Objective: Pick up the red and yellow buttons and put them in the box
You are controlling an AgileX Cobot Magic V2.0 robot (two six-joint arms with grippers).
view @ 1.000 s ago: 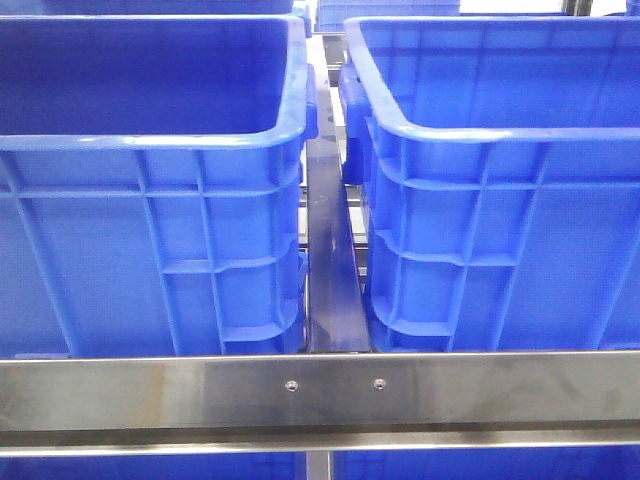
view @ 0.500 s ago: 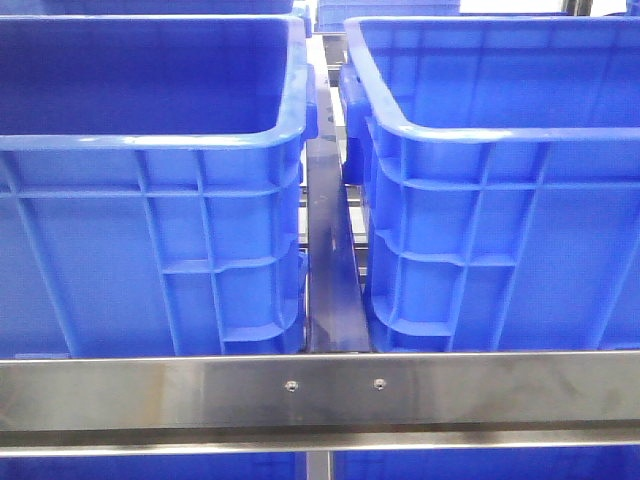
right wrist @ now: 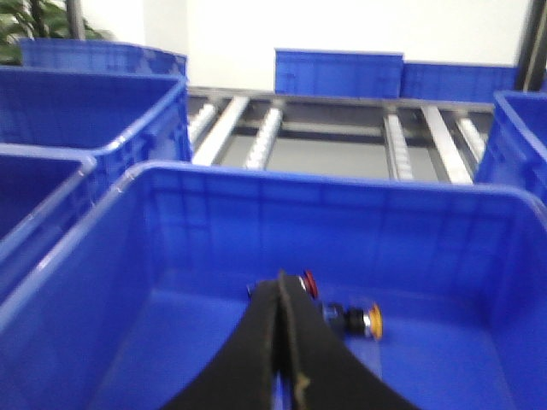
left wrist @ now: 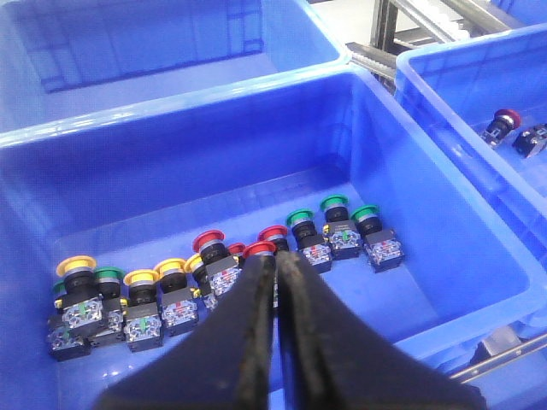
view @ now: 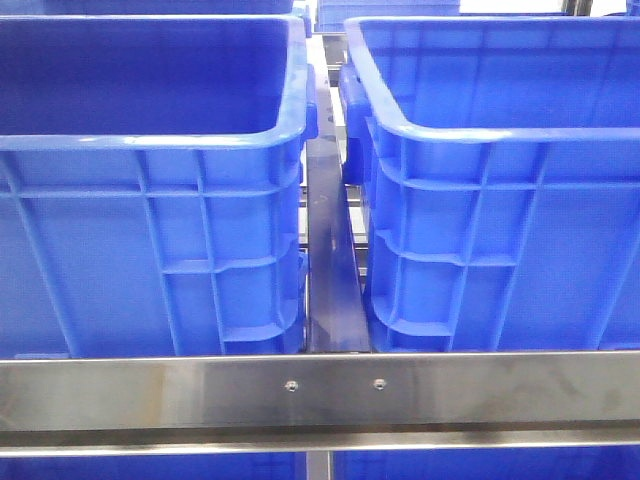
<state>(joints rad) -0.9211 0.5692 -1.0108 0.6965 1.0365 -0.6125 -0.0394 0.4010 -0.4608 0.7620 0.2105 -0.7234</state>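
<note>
The left gripper (left wrist: 275, 269) hangs over the left bin (left wrist: 171, 111), its fingers pressed together and empty. The buttons (left wrist: 214, 273) lie in a row on the bin floor just below the tips, red ones nearest. The right gripper (right wrist: 280, 295), also clenched and empty, is above the box (right wrist: 102, 256), where two buttons (right wrist: 342, 316) already lie.

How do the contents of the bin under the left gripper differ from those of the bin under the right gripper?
The left bin holds a long row of buttons: yellow, red and green caps. The right bin shows only two: one red-capped, one yellow-capped. No green shows in the right bin. Both bins are blue plastic, and both grippers are shut and empty.
</note>
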